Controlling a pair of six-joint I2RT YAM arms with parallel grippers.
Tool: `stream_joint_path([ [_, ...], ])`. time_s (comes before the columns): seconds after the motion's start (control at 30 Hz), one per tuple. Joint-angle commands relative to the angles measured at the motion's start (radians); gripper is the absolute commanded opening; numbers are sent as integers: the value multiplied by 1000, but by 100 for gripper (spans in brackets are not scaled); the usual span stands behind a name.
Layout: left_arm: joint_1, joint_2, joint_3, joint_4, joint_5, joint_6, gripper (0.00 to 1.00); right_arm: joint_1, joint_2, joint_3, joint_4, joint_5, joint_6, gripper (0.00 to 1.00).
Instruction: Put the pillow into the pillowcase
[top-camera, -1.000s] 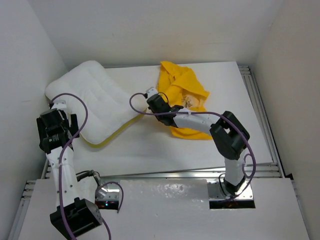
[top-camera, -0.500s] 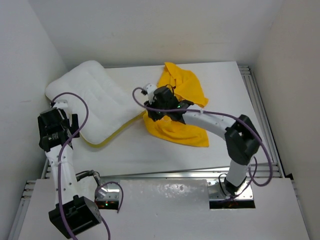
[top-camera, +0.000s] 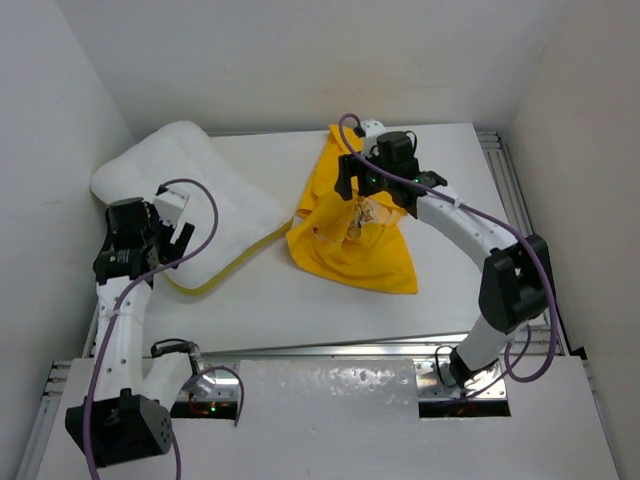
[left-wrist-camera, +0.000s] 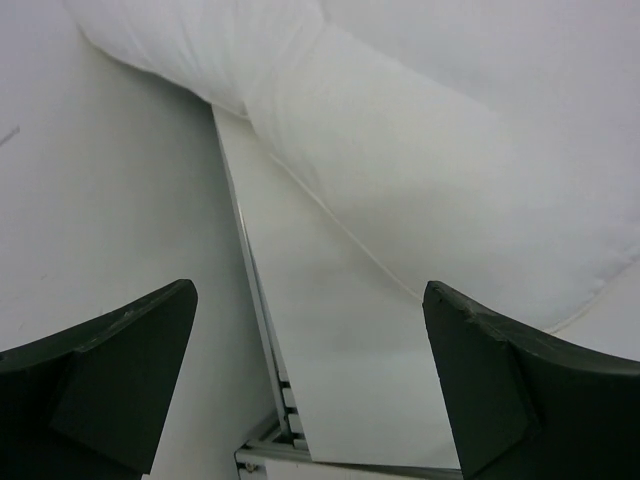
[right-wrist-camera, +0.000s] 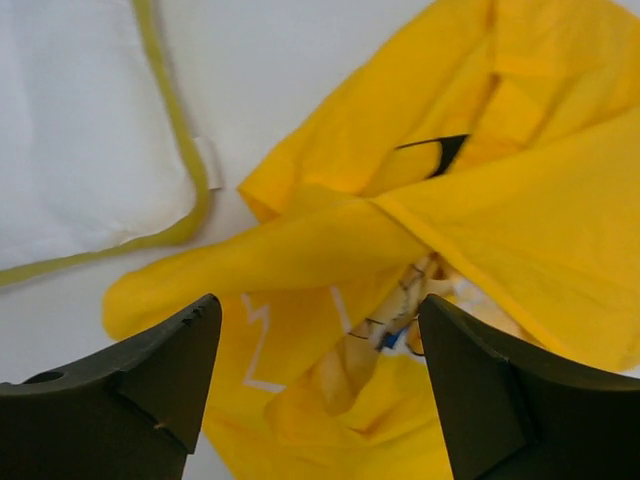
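The white pillow (top-camera: 190, 190) lies at the table's back left, against the left wall, with yellow piping along its near edge. It fills the upper part of the left wrist view as pillow (left-wrist-camera: 430, 170) and the top left corner of the right wrist view as pillow (right-wrist-camera: 80, 130). The crumpled yellow pillowcase (top-camera: 350, 245) lies mid-table, its print partly showing. My right gripper (top-camera: 362, 190) hovers open over the pillowcase (right-wrist-camera: 330, 250), its gripper (right-wrist-camera: 320, 375) empty. At the pillow's near left edge stands my left gripper (top-camera: 168, 225), and its gripper (left-wrist-camera: 310, 385) is open and empty.
White walls close in on the left, back and right. An aluminium rail (left-wrist-camera: 255, 330) runs along the table's left edge, close to my left gripper, and another rail (top-camera: 520, 240) along the right edge. Purple cables loop off both arms.
My right gripper has opened, let go of the pillowcase and moved back and right above it. The pillowcase now lies spread nearer and leftward. My left arm has swung in towards the pillow.
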Motion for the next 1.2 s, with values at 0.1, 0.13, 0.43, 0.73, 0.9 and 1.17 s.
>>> stream_joint_path([
  [0.1, 0, 76, 2, 165, -113, -64, 96, 176, 129, 183, 43, -117, 32, 86],
  [0.13, -2, 79, 2, 174, -116, -73, 96, 192, 163, 217, 22, -105, 42, 88],
  [0.43, 0, 77, 14, 148, -201, -136, 97, 223, 537, 425, 175, -57, 375, 93],
  [0.73, 6, 37, 17, 120, -214, -170, 99, 270, 799, 665, 69, -304, 337, 56],
  [0.9, 6, 37, 27, 105, -227, -179, 99, 266, 673, 539, 66, -318, 242, 0],
  [1.17, 6, 33, 76, 70, -216, -191, 100, 180, 386, 537, -208, -539, -67, 0],
])
